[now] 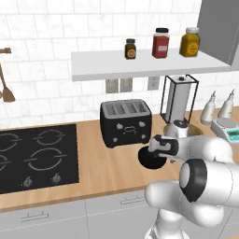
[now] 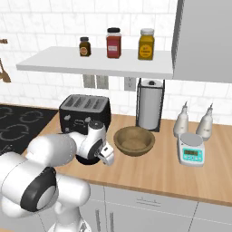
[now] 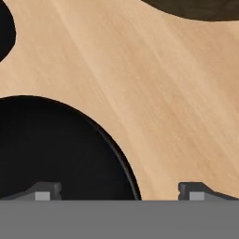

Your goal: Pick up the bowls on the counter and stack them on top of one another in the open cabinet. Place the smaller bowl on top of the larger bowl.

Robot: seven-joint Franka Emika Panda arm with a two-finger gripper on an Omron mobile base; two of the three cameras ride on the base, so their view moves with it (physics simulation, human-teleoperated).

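Observation:
The glossy black smaller bowl (image 1: 150,160) (image 2: 86,159) sits on the wooden counter (image 1: 107,163) in front of the toaster, partly hidden by my arm. In the hand view this black bowl (image 3: 56,149) is at lower left. My gripper (image 3: 120,192) (image 2: 108,157) is open and low over the bowl's right rim, with one fingertip (image 3: 44,191) above the bowl's inside and the other fingertip (image 3: 196,191) over bare wood outside it. Nothing is held. The tan wooden larger bowl (image 2: 134,140) stands upright just to the right, apart from the black one.
A black toaster (image 1: 126,122) (image 2: 84,111) stands right behind the black bowl. Behind the wooden bowl is a paper towel holder (image 2: 149,105), with a kitchen scale (image 2: 191,153) and two bottles further right. The stove (image 1: 37,156) lies left. A jar shelf (image 2: 95,63) and grey cabinet (image 2: 204,41) hang overhead.

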